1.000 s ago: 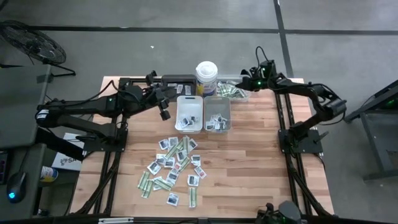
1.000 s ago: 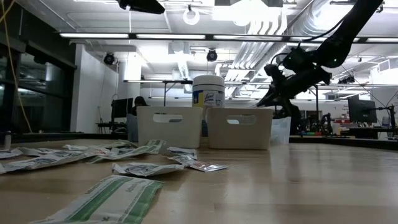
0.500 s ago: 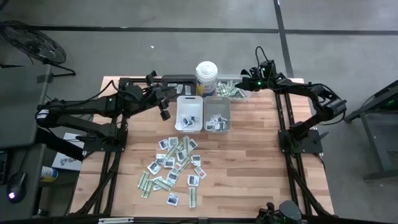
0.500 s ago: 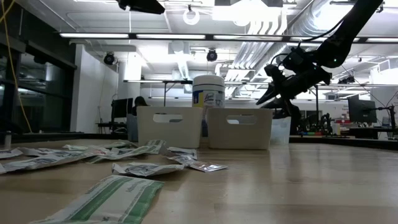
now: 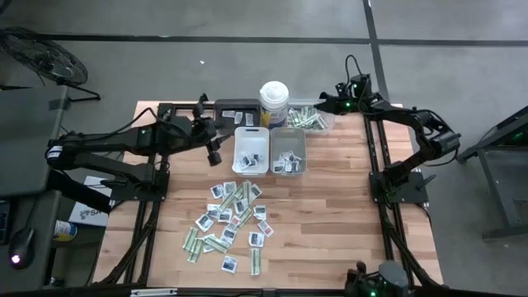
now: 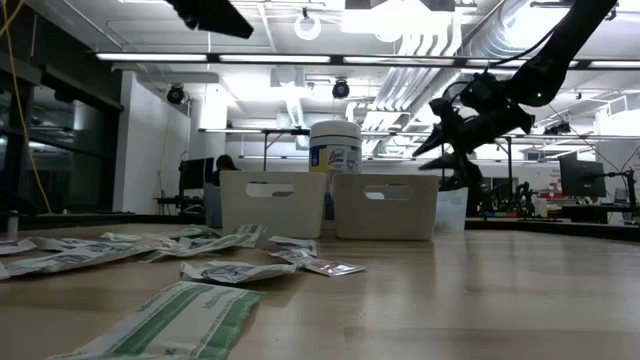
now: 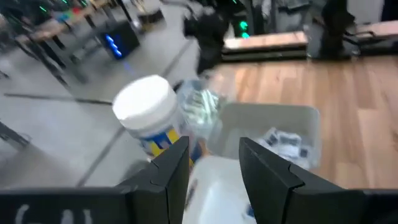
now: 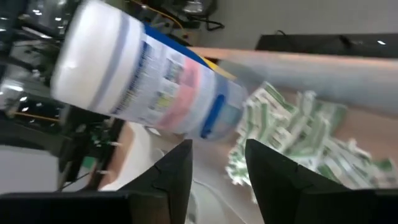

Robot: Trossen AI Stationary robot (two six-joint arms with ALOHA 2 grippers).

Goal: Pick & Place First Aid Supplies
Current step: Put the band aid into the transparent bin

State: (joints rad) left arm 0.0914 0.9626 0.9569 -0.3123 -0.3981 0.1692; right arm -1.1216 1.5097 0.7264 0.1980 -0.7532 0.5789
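Observation:
The first aid supplies, small white sachets and pale-green strips (image 5: 231, 219), lie loose on the wooden table's near half. More sachets sit in a white tray (image 5: 252, 153) and a grey tray (image 5: 288, 153). Green strips (image 8: 298, 134) fill a clear tray (image 5: 309, 121) at the far edge. My right gripper (image 5: 322, 101) hovers open above that clear tray, beside the white canister (image 5: 274, 101), its fingers spread in the low view (image 6: 432, 155), nothing between them. My left gripper (image 5: 217, 154) hangs open in the air just left of the white tray, empty.
A dark tray (image 5: 235, 109) with a few packets stands at the far edge, left of the canister. The table's right half (image 5: 338, 214) is bare wood. Both arms' frames run along the table's left and right sides.
My right gripper has opened above the clear tray, its fingers going from shut to partly open, and it has kept nearly in place. My left gripper has tipped a little where it hangs.

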